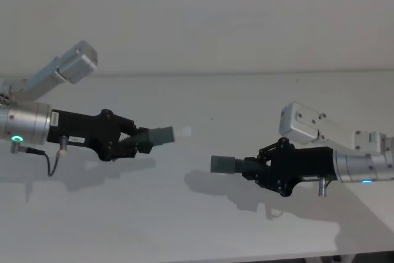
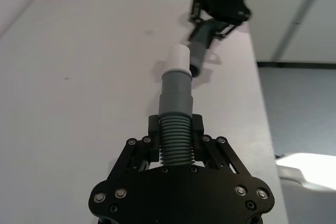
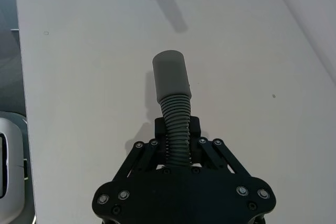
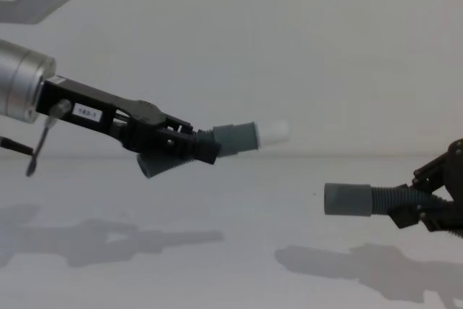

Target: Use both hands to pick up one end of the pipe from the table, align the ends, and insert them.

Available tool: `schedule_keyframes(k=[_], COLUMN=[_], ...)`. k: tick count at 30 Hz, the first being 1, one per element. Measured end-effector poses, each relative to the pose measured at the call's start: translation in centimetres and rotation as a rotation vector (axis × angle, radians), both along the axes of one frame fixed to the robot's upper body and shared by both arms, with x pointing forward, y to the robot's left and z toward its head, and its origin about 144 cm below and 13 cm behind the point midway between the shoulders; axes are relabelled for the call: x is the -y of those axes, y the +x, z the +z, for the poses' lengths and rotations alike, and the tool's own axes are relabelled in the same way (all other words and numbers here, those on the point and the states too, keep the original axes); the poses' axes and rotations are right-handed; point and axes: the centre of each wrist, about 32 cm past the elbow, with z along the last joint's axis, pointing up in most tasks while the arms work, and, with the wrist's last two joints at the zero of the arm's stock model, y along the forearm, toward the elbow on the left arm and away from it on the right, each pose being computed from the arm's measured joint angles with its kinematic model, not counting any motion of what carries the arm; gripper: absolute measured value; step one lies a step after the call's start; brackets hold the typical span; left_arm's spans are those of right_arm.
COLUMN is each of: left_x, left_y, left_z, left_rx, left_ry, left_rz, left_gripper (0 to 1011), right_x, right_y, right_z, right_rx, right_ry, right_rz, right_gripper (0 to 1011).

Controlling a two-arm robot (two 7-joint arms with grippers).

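White, flat, matte table (image 1: pixel 184 238) spans the work area and meets a plain pale wall (image 1: pixel 197 16) at its far edge.

Item 1, nearest. The black jaw-fingered right tool (image 1: pixel 255 165) hangs above the table towards its front right corner. Its fingers (image 3: pixel 195 128) are drawn in narrow and clamped on the ribbed length of a short dark-grey corrugated hose piece (image 3: pixel 176 124). The smooth grey cylindrical socket cuff (image 1: pixel 221 164) projects past the fingertips towards the table's left edge and lies roughly level. This piece is clear of the table, and its shadow (image 1: pixel 209 184) falls on the surface beneath.

Item 2, farther back. The black jaw-fingered left tool (image 1: pixel 140 138), on a silver cylindrical arm (image 1: pixel 28 124) with a green light ring (image 1: pixel 16 138), hangs above the table's left half. Its fingers (image 2: pixel 198 129) are likewise closed tight on the ribs of a second hose piece (image 2: pixel 175 148) of the same dark-grey corrugated make. The smooth grey tipped cuff (image 1: pixel 161 135) ends in a narrower whitish tip (image 1: pixel 183 132), which points towards the table's right edge and is angled slightly upward in the chest view.

Relation. The two ends face each other and are apart, with open air between them. They are not in line. In the chest view the whitish tip (image 4: pixel 273 132) stands higher than the socket cuff (image 4: pixel 346 199).
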Motion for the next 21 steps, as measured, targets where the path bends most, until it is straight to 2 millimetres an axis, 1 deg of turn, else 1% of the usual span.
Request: schedule_keyframes(k=[9, 21], left_x=[-1.1, -0.9], left_y=[1.1, 1.7], left_z=[-0.2, -1.3], left_rx=[-0.029, -0.048], left_ry=[-0.003, -0.019], left_rz=[-0.120, -0.174], left_gripper=[308, 308], right_x=[0.0, 0.0], right_y=[0.0, 0.0], right_z=[0.0, 0.0], right_rx=[0.000, 0.000], right_ry=[0.000, 0.000], right_rz=[0.000, 0.000], right_gripper=[212, 213])
